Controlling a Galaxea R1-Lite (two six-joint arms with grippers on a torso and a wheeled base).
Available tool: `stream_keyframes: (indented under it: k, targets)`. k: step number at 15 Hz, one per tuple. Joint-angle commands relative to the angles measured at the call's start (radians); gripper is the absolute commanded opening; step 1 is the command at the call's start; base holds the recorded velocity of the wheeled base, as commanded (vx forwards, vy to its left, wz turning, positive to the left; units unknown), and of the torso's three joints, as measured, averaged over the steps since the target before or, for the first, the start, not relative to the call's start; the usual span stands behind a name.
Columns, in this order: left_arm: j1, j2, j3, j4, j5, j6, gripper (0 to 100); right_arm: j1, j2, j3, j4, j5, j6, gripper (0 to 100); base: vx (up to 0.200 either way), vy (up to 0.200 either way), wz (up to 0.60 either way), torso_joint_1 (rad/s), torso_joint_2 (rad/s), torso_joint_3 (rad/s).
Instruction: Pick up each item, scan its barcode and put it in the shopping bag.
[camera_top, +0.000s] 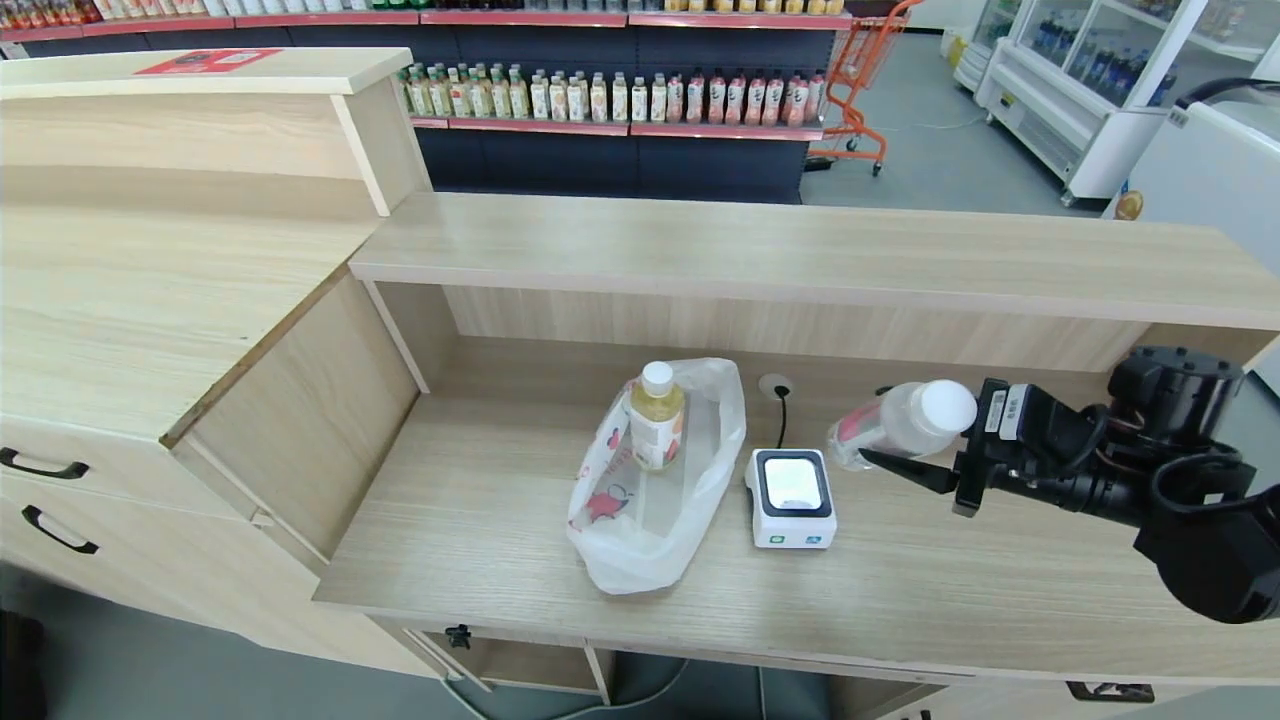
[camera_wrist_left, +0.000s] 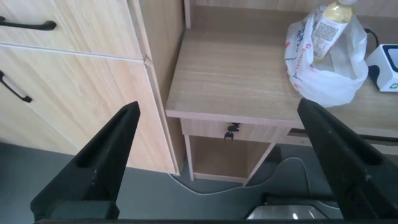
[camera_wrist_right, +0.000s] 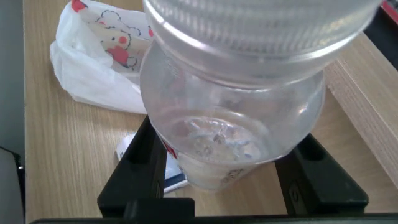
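Shopping bag (camera_top: 620, 560) of thin white plastic with a red cartoon print lies open on the light wooden counter (camera_top: 480, 520), well to the right of and beyond the left gripper (camera_wrist_left: 219, 104). That gripper hangs off the counter's front left corner, its two dark fingers spread wide with nothing between them. Inside the bag stands a yellow tea bottle with a white cap (camera_top: 657, 425), upright against the far end. Just beside the bag is a small white barcode scanner with a dark-framed screen (camera_top: 792, 495), which sits left of and below the right gripper's fingertips. The right gripper (camera_top: 878, 428) is clamped around a clear plastic bottle with a white cap and a red label (camera_top: 900, 425), one black finger on each side of its body. The bottle lies on its side above the counter, cap towards the wrist and base towards the scanner.
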Motion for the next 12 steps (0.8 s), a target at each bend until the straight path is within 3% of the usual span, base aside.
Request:
stream_keyframes:
  k: [1, 7, 12]
  targets:
    - [0.0, 0.001, 0.0, -0.001, 0.0, 0.001, 100, 0.002, 0.114, -0.001, -0.097, 0.027, 0.003, 0, 0.0, 0.0, 0.0, 0.0, 0.0, 0.0]
    - [0.0, 0.001, 0.0, -0.001, 0.0, -0.001, 100, -0.007, 0.238, -0.066, -0.172, 0.113, 0.003, 0, 0.0, 0.0, 0.0, 0.0, 0.0, 0.0]
    - [0.0, 0.001, 0.0, -0.001, 0.0, -0.001, 100, 0.0, 0.389, -0.274, -0.172, 0.145, -0.024, 0, 0.0, 0.0, 0.0, 0.0, 0.0, 0.0]
